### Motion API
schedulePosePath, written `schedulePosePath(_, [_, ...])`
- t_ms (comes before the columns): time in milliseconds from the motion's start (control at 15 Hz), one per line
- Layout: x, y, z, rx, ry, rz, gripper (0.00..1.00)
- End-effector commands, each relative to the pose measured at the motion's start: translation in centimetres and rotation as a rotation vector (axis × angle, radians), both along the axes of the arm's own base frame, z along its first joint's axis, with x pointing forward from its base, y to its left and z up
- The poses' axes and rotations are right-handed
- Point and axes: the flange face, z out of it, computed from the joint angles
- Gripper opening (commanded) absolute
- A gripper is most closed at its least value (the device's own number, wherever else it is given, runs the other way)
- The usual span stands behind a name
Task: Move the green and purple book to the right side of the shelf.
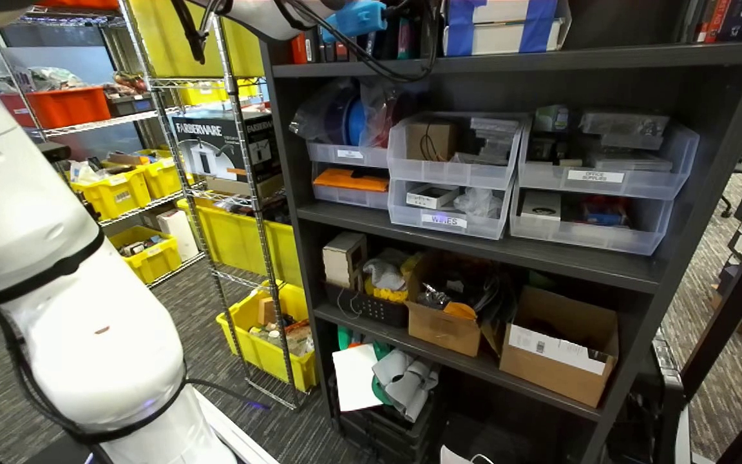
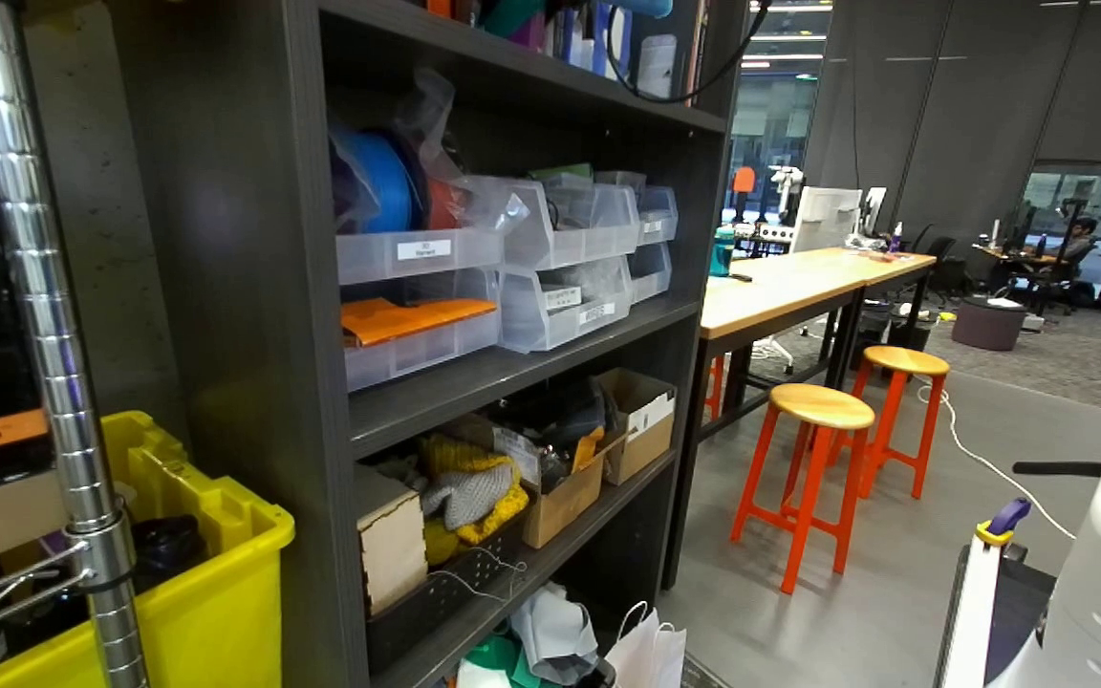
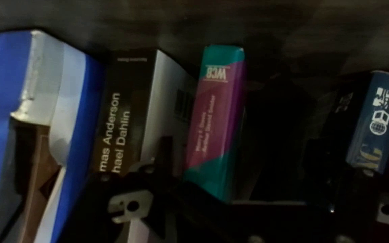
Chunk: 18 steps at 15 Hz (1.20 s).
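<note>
The green and purple book [image 3: 214,128] stands upright on the top visible board of the dark shelf [image 1: 513,62], its teal and magenta spine facing the wrist camera. Its lettering appears upside down there. My gripper [image 3: 241,145] is open, with its dark fingers on either side of the spine in the wrist view. The book is close to the picture-left finger; a wide dark gap separates it from the other finger. Whether either finger touches it cannot be told. The gripper's fingers are not visible in either exterior view. The shelf also shows in an exterior view [image 2: 226,287].
In the wrist view, a black book [image 3: 123,111] and a blue-taped white box [image 3: 69,98] stand picture-left, and a blue book [image 3: 377,125] picture-right. The taped box [image 1: 503,29] also shows in an exterior view. Clear plastic bins [image 1: 451,151] sit one board below. A black cable [image 1: 403,76] hangs from the arm.
</note>
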Motion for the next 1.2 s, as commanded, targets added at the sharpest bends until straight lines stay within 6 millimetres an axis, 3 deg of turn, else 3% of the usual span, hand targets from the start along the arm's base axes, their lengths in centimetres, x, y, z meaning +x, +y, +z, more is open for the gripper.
schedulePosePath(0, [0.5, 0.1, 0.8, 0.007, -0.002, 0.004, 1.00])
schedulePosePath(67, [0.5, 0.2, 0.8, 0.005, -0.001, 0.005, 0.93])
schedulePosePath(133, [0.4, 0.3, 0.8, 0.007, 0.001, 0.006, 0.74])
schedulePosePath(733, [-0.7, 1.5, 0.9, 0.012, 0.011, 0.017, 0.07])
schedulePosePath(1133, [-2.3, 2.7, 0.5, -0.002, 0.032, 0.012, 0.06])
